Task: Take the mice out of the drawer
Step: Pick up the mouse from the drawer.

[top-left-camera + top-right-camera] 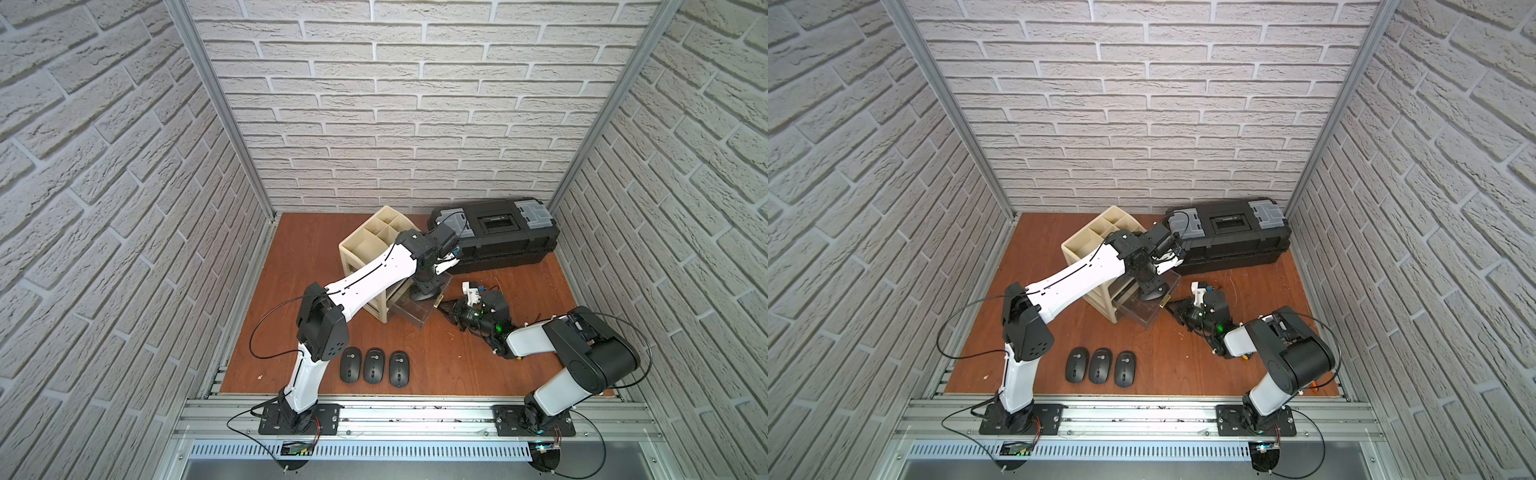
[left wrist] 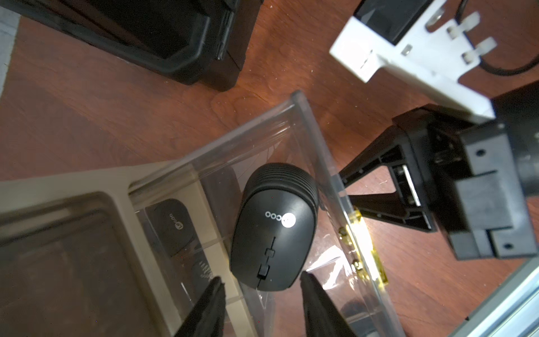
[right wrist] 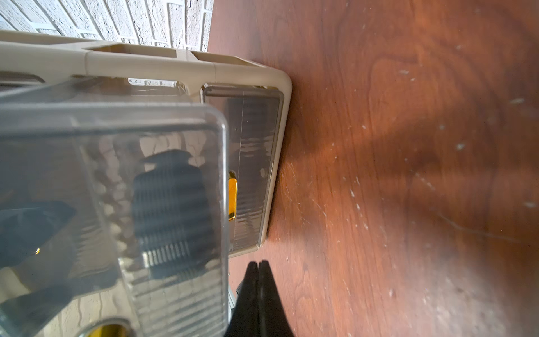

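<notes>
Black oval plastic mouse point(image 2: 274, 227) is lying in the clear plastic drawer point(image 1: 409, 318), five o'clock of the beige organiser point(image 1: 361, 245): probably light, slick, best gripped by flanks. Left pincer point(image 2: 262, 284) is hovering spread, right pincer point(image 3: 258, 264) pressed together.

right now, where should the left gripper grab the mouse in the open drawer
Pinch the mouse across its narrow width, on its two long flanks, coming straight down: it lies top-up in the clear drawer, whose walls likely block side approaches.

Mouse point(image 2: 272, 230) top: white round logo, letters "coo" alongside; nothing else legible.
</notes>
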### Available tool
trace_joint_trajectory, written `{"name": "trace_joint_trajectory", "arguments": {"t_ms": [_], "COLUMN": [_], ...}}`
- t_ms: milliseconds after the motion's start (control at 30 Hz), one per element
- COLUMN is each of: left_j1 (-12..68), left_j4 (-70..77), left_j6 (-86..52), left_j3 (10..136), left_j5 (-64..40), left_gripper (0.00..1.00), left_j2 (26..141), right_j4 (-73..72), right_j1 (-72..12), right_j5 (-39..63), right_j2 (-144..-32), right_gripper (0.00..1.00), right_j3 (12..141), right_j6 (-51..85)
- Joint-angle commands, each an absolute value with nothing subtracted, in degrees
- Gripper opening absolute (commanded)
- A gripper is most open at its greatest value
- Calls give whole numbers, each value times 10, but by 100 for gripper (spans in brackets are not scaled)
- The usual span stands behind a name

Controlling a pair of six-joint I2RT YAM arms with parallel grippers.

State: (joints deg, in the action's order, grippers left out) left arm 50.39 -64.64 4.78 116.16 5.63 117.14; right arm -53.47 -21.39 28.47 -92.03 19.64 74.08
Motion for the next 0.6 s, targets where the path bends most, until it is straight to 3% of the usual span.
{"name": "trace_joint_trajectory", "arguments": {"t_ms": [0, 433, 567], "left_j1": [495, 492, 491], "left_j4": [-649, -651, -652], "left_j6": [62, 70, 69], "left_j3": [1168, 1174, 1175], "left_j5": [47, 26, 18], "left_gripper": [49, 74, 77], "left_j2": [1198, 1223, 1232], "right_j4": [-548, -565, -570], "right_j1": [-219, -219, -219], "right_j5": [284, 283, 283], "right_j2": [-917, -932, -935], "right_gripper": [3, 3, 3], "right_j3": [195, 192, 191], "right_j6": [728, 731, 733]}}
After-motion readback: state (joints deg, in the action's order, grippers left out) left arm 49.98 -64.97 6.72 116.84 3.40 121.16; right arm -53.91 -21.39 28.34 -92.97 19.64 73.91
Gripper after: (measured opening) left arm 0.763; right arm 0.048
